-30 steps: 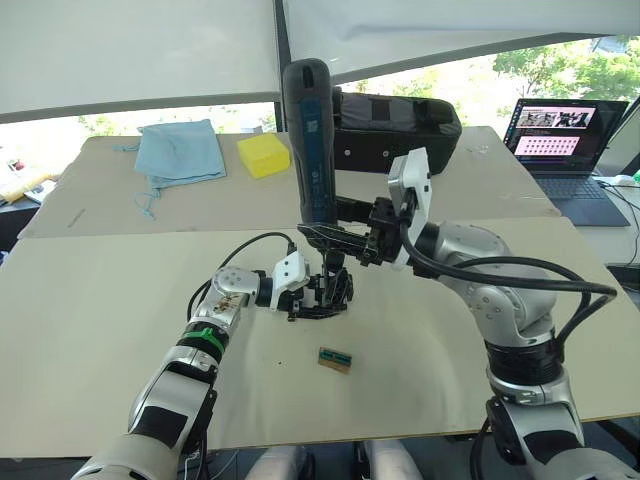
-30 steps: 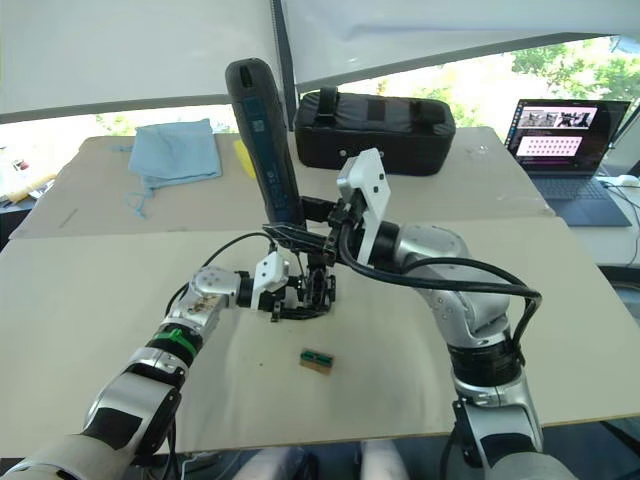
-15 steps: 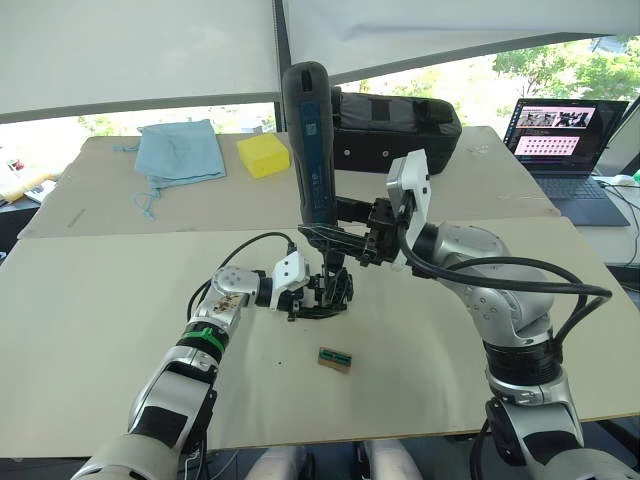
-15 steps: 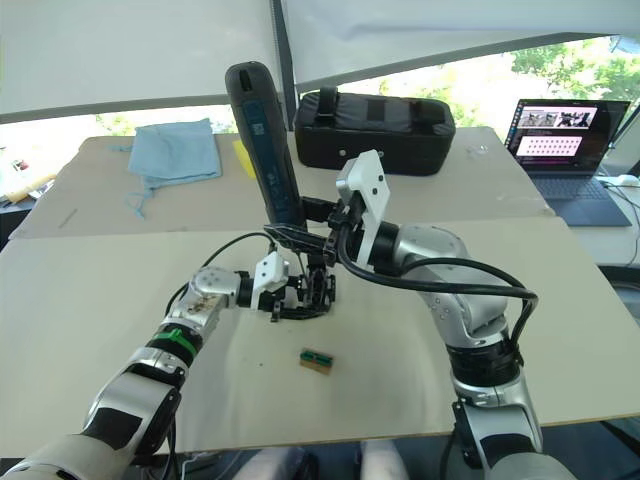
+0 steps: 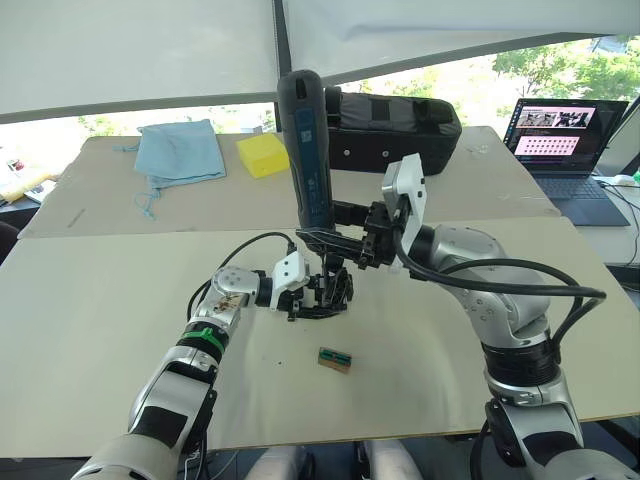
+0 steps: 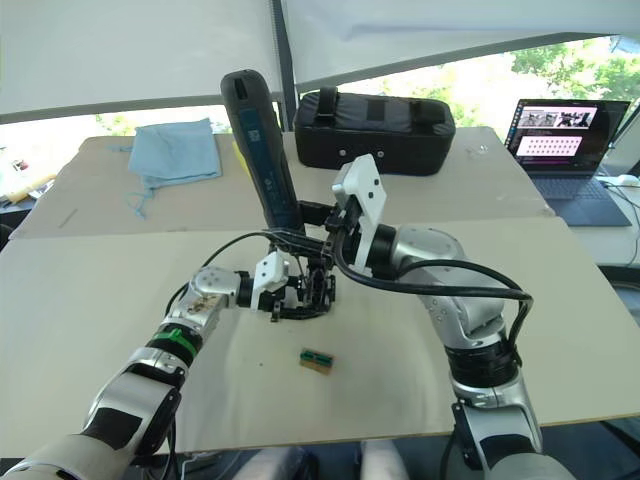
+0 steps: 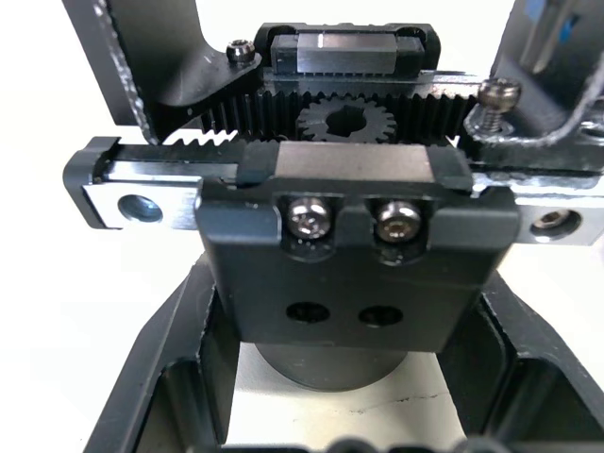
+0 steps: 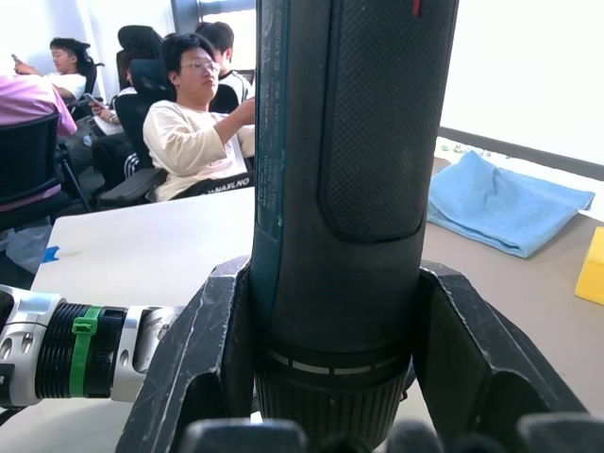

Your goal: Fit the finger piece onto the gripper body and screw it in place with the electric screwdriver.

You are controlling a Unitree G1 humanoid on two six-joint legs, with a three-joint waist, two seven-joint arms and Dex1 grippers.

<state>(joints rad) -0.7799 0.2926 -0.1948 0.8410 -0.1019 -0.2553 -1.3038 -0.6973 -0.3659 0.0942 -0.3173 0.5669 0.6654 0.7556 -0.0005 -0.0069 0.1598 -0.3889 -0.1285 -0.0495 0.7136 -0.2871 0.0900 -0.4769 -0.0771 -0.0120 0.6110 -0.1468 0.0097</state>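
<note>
My left gripper (image 5: 303, 296) is shut on the gripper body (image 5: 326, 291), holding it just above the table's middle. In the left wrist view its fingers (image 7: 159, 377) flank the body's round base, below a toothed rack, a gear and a carriage with two screws (image 7: 330, 217). A half-raised screw (image 7: 498, 92) stands at one end of the rail. My right gripper (image 5: 338, 240) is shut on the electric screwdriver (image 5: 307, 150). The tool stands nearly upright, tip down over the body. I cannot pick out the finger piece among the body's upright black parts.
A small green-and-brown block (image 5: 335, 359) lies on the table in front of the body. A large black case (image 5: 400, 128), a yellow sponge (image 5: 263, 154) and a blue cloth (image 5: 180, 152) sit at the back, a laptop (image 5: 565, 140) at the far right. Seated people (image 8: 193, 123) appear beyond.
The screwdriver's top has leaned slightly to the left and my right wrist has shifted a little left with it. The left gripper and the body have stayed put.
</note>
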